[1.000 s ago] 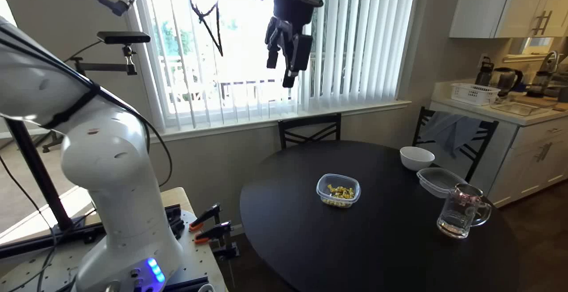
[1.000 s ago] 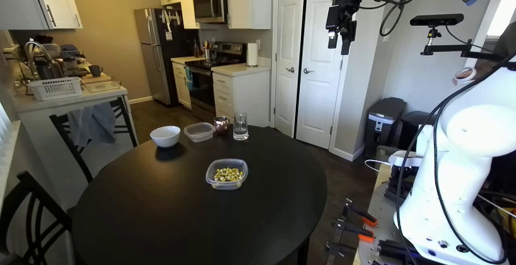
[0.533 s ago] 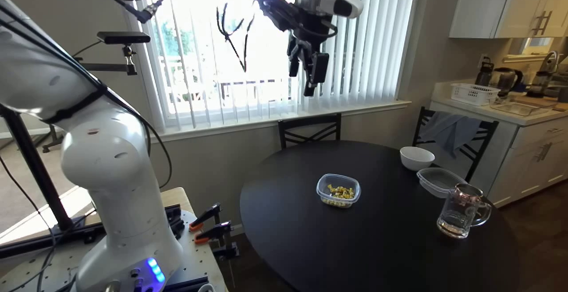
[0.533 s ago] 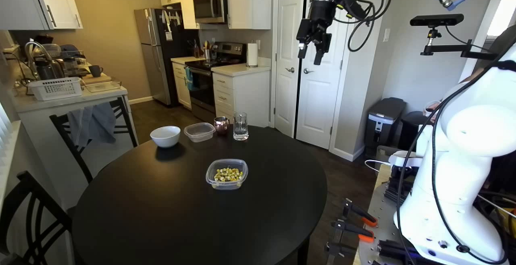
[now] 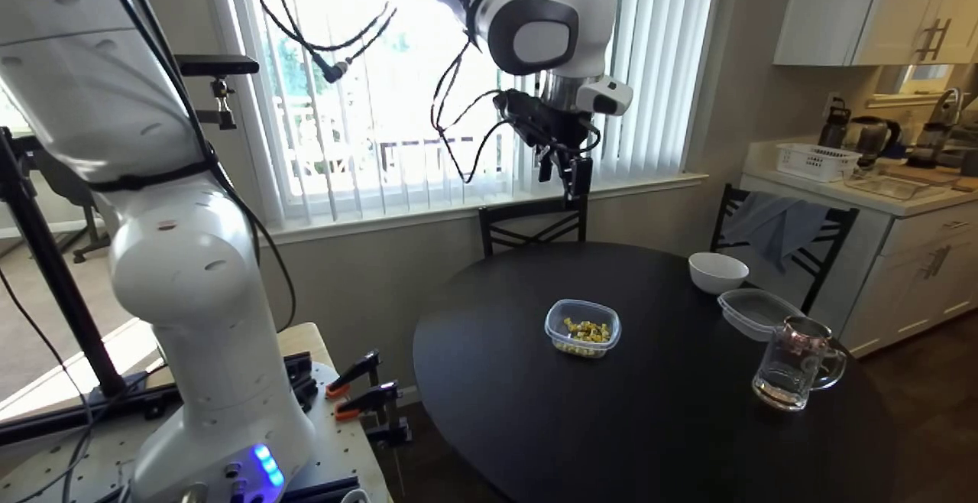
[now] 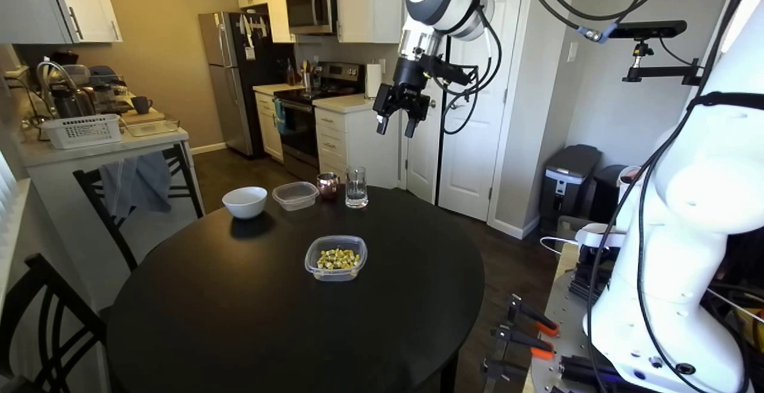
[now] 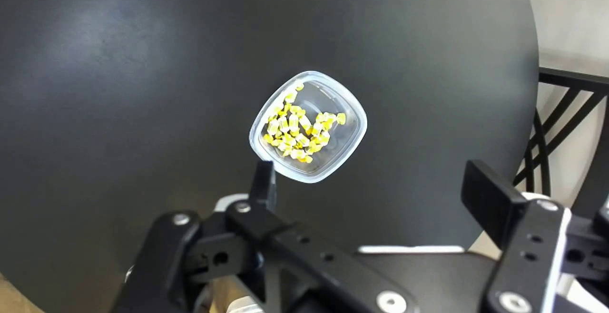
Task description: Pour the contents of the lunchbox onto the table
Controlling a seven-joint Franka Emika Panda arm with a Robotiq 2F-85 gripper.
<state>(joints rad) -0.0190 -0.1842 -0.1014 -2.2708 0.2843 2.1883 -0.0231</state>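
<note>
The lunchbox, a small see-through tub with a pale rim [image 5: 577,309], stands upright on the round black table [image 5: 535,411]. It shows in an exterior view [image 6: 336,241] and in the wrist view [image 7: 340,146]. The contents, small yellow and whitish bits [image 7: 295,132], lie in its bottom and also show in both exterior views [image 5: 588,331] [image 6: 338,258]. My gripper [image 5: 558,182] is open with nothing between its fingers. It hangs well above the table, pointing down, in both exterior views [image 6: 396,130]. In the wrist view the lunchbox lies ahead of the left fingertip, off-centre from the gripper [image 7: 368,175].
A white bowl [image 5: 718,274], another see-through tub [image 5: 756,312], a glass handled mug [image 5: 787,373] and a copper mug [image 6: 327,186] stand near the table's far edge from the arm. Chairs [image 5: 535,232] stand around the table. A window with blinds is behind.
My gripper has moved down and out over the table, towards the lunchbox, and stays open. The lunchbox and the other things have not moved.
</note>
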